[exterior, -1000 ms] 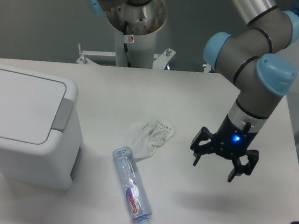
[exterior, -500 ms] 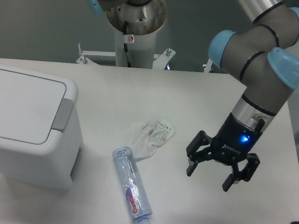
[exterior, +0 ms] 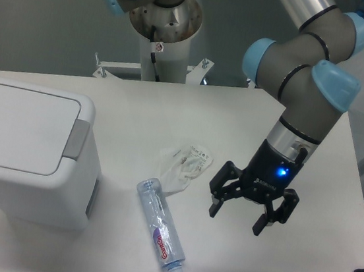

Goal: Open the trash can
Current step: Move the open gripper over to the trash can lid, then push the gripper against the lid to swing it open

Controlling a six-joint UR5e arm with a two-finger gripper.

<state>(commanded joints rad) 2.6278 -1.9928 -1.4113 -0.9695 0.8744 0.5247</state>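
Lying nearest the table's point(exterior: 250, 118) front edge is a clear plastic bottle point(exterior: 160, 229), on its side with the cap end pointing at the viewer, loose and well apart from anything that would hold it. Just behind its far end sits a crumpled white wrapper point(exterior: 183, 165), touching or nearly touching the bottle's base. Both look like litter waiting for the bin, not part of the step in hand.

To their right hangs the gripper point(exterior: 244, 209), fingers spread apart with nothing between them, pointing down above bare tabletop. That empty, spread stance suits a push on a tab rather than a grasp, though it is well apart from its target.

At the left edge stands the trash can point(exterior: 26, 157), its flat lid point(exterior: 20, 128) shut and level, the grey push tab point(exterior: 78, 138) on its right side facing the arm. The tab is untouched, so the opening has not begun.

Compared with half a second ago, the gripper has shifted left and slightly lower in view, closer to the bottle and wrapper, which I judge to be travel toward the can. Bottle, wrapper and can lie exactly where they were.
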